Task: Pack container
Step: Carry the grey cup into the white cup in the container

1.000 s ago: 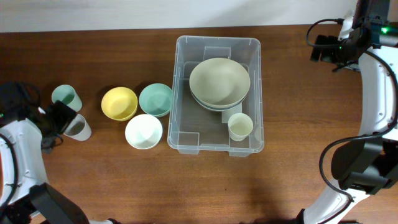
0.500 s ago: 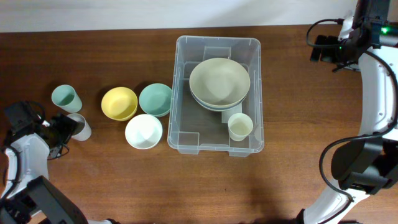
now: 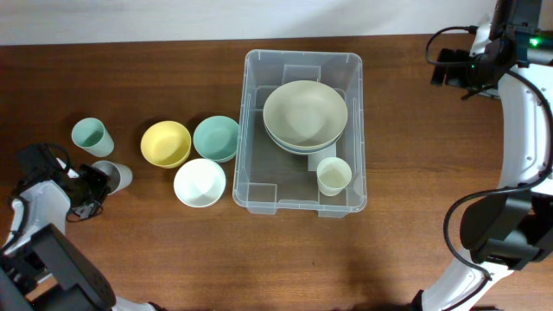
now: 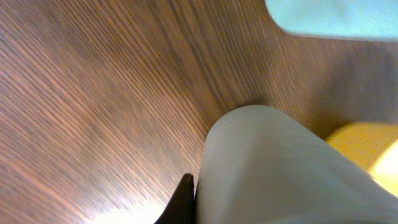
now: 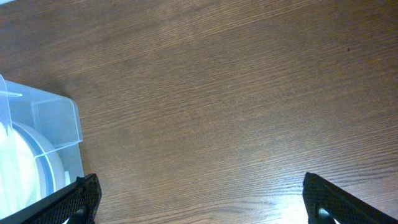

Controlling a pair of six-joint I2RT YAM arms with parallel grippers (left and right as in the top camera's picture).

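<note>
The clear plastic container [image 3: 256, 86] stands mid-table and holds two stacked sage bowls [image 3: 304, 115] and a cream cup [image 3: 333, 175]. At the far left my left gripper [image 3: 93, 183] is shut on a grey cup [image 3: 114, 175], which tilts with its mouth toward the left. In the left wrist view this grey cup [image 4: 273, 174] fills the lower right, and one black finger [image 4: 184, 202] presses its side; the other finger is hidden. My right gripper [image 5: 202, 202] hangs open over bare wood beside the container's corner [image 5: 56, 124], at the table's far right [image 3: 445, 67].
Left of the container sit a yellow bowl [image 3: 166, 142], a teal bowl [image 3: 216, 137] and a white bowl [image 3: 200, 182]. A teal cup [image 3: 91, 136] stands upright just above the grey cup. The table's near edge lies close to the left arm.
My left gripper has closed on the grey cup, and the cup has shifted slightly to the right. The left arm came down toward the table. The right arm stayed still.
</note>
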